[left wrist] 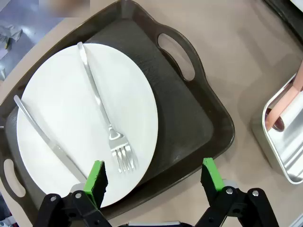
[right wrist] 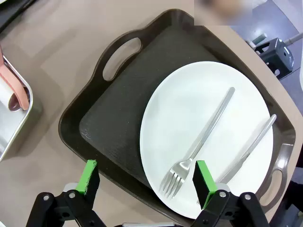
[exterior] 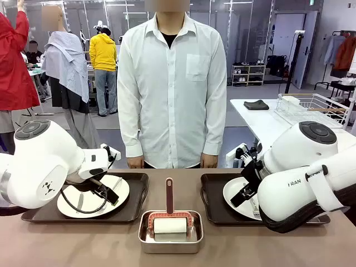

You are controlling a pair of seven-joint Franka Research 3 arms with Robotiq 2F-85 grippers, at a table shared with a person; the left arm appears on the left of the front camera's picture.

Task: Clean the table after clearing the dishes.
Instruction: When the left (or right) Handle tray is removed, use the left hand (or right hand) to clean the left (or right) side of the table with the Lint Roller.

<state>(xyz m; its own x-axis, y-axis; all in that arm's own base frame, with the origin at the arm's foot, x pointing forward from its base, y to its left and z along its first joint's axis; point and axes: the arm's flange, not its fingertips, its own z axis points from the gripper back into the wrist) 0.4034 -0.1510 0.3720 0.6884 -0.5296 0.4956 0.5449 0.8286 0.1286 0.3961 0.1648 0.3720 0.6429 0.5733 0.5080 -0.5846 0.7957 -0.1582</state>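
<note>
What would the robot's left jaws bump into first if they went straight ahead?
Most likely the dark tray, just beside the white plate. The open jaws straddle the plate's edge, though depth is unclear.

The left arm (exterior: 39,164) and right arm (exterior: 303,178) are showing glossy white rounded shells with dark grey round caps (exterior: 31,129), the black left gripper (left wrist: 154,177) and right gripper (right wrist: 147,178) are carrying green pads (left wrist: 97,178) and small screws (left wrist: 226,191), and the person (exterior: 171,111) is wearing a white long-sleeved shirt (exterior: 183,83) over a black top (exterior: 169,39).
</note>
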